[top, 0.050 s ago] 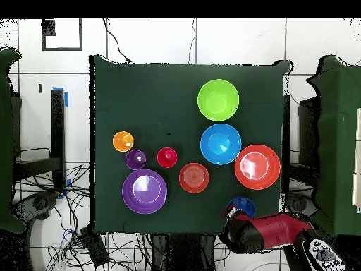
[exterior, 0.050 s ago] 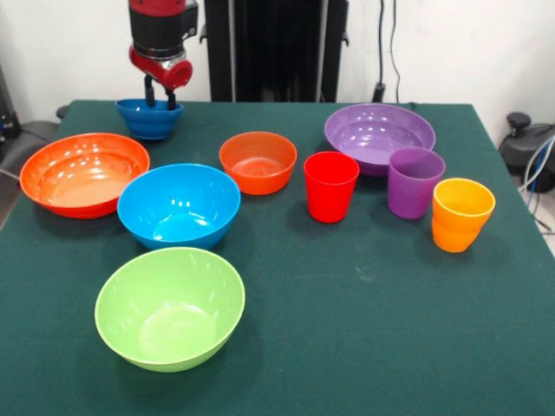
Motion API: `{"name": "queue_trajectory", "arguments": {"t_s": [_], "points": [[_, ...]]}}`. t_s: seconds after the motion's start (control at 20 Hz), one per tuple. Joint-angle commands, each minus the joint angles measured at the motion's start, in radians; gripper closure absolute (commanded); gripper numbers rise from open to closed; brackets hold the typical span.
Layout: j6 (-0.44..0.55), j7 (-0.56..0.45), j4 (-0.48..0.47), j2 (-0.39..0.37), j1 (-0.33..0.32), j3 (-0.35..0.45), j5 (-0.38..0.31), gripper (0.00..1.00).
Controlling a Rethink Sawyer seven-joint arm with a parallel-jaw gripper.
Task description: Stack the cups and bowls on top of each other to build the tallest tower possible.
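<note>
Bowls, such as the green bowl (exterior, 0.050 s ago: 170, 307), and cups, such as the red cup (exterior, 0.050 s ago: 330, 185), are smooth glossy plastic; the table (exterior, 0.050 s ago: 390, 329) cover is matt green cloth.

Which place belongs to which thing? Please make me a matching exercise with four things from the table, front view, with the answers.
Things:
1. lime green bowl
2. orange cup
3. small dark blue bowl
4. red cup

Places:
A. under the gripper
B. nearest the camera
C. furthest right
D. between the small orange bowl and the purple cup

Pairs: 1-B, 2-C, 3-A, 4-D
</note>
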Motion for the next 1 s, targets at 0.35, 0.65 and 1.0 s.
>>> {"name": "queue_trajectory", "arguments": {"t_s": [0.35, 0.65, 1.0], "points": [[-0.084, -0.016, -0.091, 0.035, 0.039, 0.002, 0.008, 0.00], [-0.047, -0.074, -0.069, 0.005, -0.002, 0.047, 0.020, 0.00], [0.043, -0.155, -0.001, -0.089, -0.102, 0.151, 0.100, 0.00]]}}
